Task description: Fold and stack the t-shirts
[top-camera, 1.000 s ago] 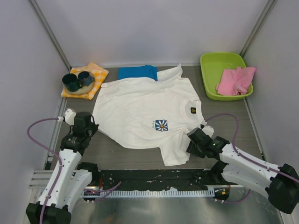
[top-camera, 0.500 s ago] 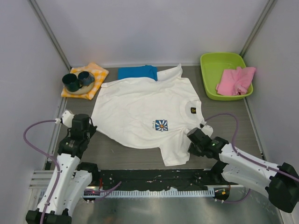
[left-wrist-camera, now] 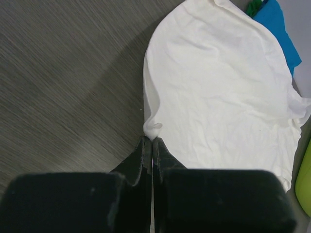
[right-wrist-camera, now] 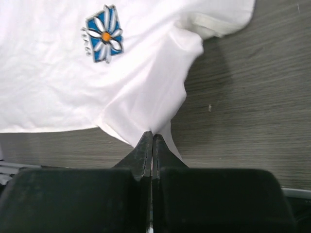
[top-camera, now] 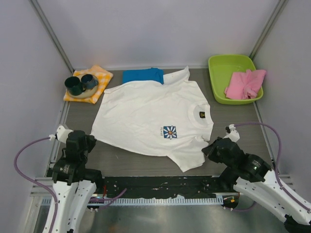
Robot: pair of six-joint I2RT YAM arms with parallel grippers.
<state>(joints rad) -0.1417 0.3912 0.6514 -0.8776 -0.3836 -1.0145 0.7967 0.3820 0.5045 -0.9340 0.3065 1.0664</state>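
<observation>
A large white t-shirt (top-camera: pixel 146 114) with a blue daisy print (top-camera: pixel 169 131) lies spread across the table. My left gripper (top-camera: pixel 89 140) is shut on its near left corner; in the left wrist view the cloth (left-wrist-camera: pixel 218 97) bunches at the closed tips (left-wrist-camera: pixel 152 141). My right gripper (top-camera: pixel 208 147) is shut on the shirt's near right sleeve; the fabric (right-wrist-camera: pixel 146 104) rises in a taut peak from the closed tips (right-wrist-camera: pixel 152 135), the daisy (right-wrist-camera: pixel 103 34) beyond. A folded turquoise-blue t-shirt (top-camera: pixel 142 75) lies at the back, partly under the white one. A sliver of green cloth (left-wrist-camera: pixel 256 6) shows beside it.
An orange-and-white checked cloth (top-camera: pixel 99 77) at the back left carries two dark cups (top-camera: pixel 80 83). A lime green tray (top-camera: pixel 228 65) at the back right holds a pink cloth (top-camera: pixel 244 83). Grey walls enclose the table on three sides.
The right gripper closed on the shirt's near sleeve and lifted it. The left gripper drew back toward the near left with its corner, stretching the shirt.
</observation>
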